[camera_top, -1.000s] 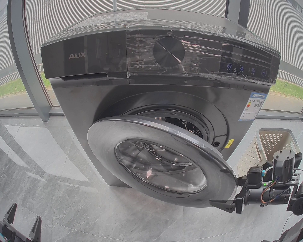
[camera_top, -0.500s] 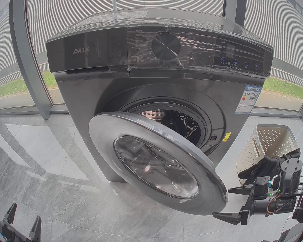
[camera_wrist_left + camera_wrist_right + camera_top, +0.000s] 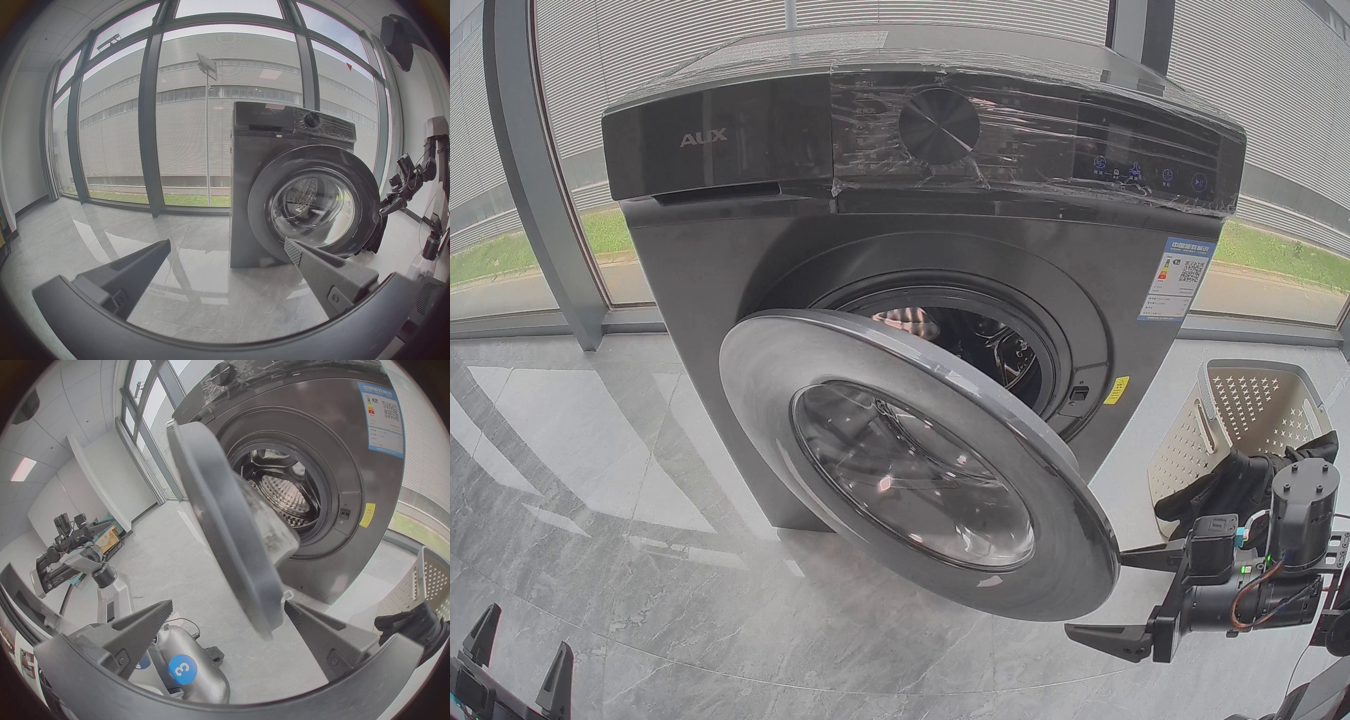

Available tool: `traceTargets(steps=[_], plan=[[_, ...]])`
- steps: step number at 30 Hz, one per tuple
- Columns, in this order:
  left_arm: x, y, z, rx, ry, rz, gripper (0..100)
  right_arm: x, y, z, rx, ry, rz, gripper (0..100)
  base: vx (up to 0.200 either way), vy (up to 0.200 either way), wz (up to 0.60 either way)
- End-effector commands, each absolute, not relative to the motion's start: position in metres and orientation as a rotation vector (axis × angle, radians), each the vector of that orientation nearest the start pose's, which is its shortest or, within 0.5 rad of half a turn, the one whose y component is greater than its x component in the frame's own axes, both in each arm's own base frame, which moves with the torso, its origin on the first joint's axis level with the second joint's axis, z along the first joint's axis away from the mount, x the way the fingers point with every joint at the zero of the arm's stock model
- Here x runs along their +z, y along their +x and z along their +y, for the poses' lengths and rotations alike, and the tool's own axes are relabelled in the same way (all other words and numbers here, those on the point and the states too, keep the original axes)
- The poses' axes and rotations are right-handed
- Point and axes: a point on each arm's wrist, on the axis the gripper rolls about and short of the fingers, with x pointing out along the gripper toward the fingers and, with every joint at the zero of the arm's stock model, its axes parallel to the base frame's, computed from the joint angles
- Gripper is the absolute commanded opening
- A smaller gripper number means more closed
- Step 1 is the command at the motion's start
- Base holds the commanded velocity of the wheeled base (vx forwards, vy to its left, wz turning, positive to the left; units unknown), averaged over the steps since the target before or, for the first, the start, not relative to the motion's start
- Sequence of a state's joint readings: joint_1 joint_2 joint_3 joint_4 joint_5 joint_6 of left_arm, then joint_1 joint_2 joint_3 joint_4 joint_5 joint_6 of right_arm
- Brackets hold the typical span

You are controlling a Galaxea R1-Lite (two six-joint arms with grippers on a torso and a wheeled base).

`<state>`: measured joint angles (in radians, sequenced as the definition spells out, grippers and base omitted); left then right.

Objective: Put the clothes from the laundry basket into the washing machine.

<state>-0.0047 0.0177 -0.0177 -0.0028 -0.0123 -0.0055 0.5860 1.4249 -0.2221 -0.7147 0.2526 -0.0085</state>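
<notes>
The washing machine [image 3: 937, 244] door [image 3: 919, 469] is found swung wide. In the right wrist view its rim is seen between the spread, empty fingers of the right gripper [image 3: 1097, 595]; contact cannot be confirmed. Open floor [image 3: 591, 469] is noted left of the door. The laundry basket [image 3: 1233, 398] stands beside the machine's right, with dark clothes [image 3: 1228, 483] draped over its near rim. The drum [image 3: 281, 491] is shown clearly from the right wrist. The left gripper [image 3: 527, 630], spread and empty, is held low, well apart.

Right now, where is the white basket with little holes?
In the head view, the white perforated plastic laundry basket sits on the floor at the robot's right, beside the dark grey washing machine, holding black clothes.
</notes>
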Motion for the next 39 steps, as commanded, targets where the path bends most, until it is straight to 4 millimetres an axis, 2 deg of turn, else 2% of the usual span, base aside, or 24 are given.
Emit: traceTargets(steps=[1,7,13,18,19,21,24,26,27,32,39], plan=[[0.076,-0.023,0.0,-0.017,-0.006,-0.003,100,0.11,0.142,0.107,0.851,-0.088,0.512,100,0.0,0.0,0.0],[0.076,-0.023,0.0,-0.017,-0.006,-0.003,100,0.119,0.121,0.106,0.909,-0.023,0.48,100,0.0,0.0,0.0],[0.076,-0.023,0.0,-0.017,-0.006,-0.003,100,0.139,0.11,0.096,0.886,0.094,0.402,100,0.0,0.0,0.0],[0.076,-0.023,0.0,-0.018,-0.006,-0.003,100,0.153,0.133,0.079,0.701,0.13,0.335,100,0.0,0.0,0.0],[0.076,-0.023,0.0,-0.018,-0.006,-0.003,100,0.156,0.145,0.072,0.627,0.14,0.327,100,0.0,0.0,0.0],[0.076,-0.023,0.0,-0.018,-0.006,-0.003,100,0.152,0.162,0.067,0.554,0.141,0.354,100,0.0,0.0,0.0],[0.076,-0.023,0.0,-0.018,-0.006,-0.003,100,0.145,0.177,0.064,0.482,0.115,0.381,100,0.0,0.0,0.0],[0.076,-0.023,0.0,-0.018,-0.006,-0.003,100,0.142,0.184,0.065,0.46,0.106,0.396,100,0.0,0.0,0.0],[0.076,-0.023,0.0,-0.018,-0.006,-0.003,100,0.136,0.193,0.068,0.43,0.106,0.429,100,0.0,0.0,0.0],[0.076,-0.023,0.0,-0.018,-0.006,-0.003,100,0.115,0.211,0.076,0.42,0.089,0.525,100,0.0,0.0,0.0],[0.076,-0.023,0.0,-0.018,-0.006,-0.003,100,0.098,0.204,0.105,0.534,0.047,0.548,100,0.0,0.0,0.0]])
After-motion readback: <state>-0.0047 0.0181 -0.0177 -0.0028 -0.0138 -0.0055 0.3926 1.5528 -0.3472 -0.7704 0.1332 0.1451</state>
